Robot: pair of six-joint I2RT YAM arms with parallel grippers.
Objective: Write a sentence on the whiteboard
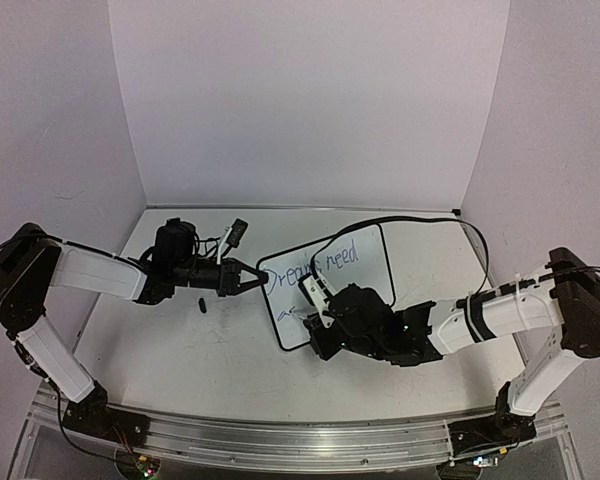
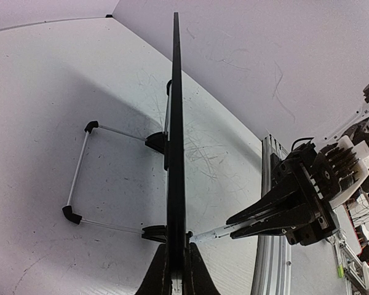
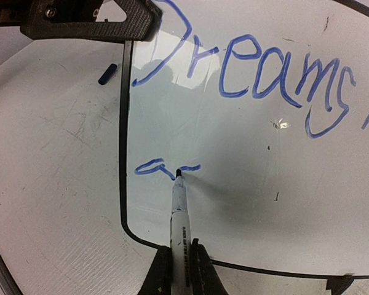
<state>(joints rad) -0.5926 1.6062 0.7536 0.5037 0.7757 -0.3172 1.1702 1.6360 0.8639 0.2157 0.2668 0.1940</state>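
The whiteboard (image 1: 355, 285), white with a thin black frame, stands tilted at mid-table. My left gripper (image 1: 257, 279) is shut on its left edge; the left wrist view shows the board edge-on (image 2: 175, 123) between the jaws. The blue sentence (image 1: 327, 262) reads "Dreams need" on the top line (image 3: 252, 70). A short second-line stroke (image 3: 163, 168) sits lower left. My right gripper (image 3: 179, 265) is shut on a white marker (image 3: 180, 212), whose tip touches the board at that stroke. The right gripper also shows in the top view (image 1: 318, 318) and in the left wrist view (image 2: 246, 224).
A small dark marker cap (image 1: 201, 304) lies on the table left of the board, also in the right wrist view (image 3: 107, 73). The board's wire stand (image 2: 80, 172) rests on the table behind it. The aluminium rail (image 1: 280, 440) runs along the near edge.
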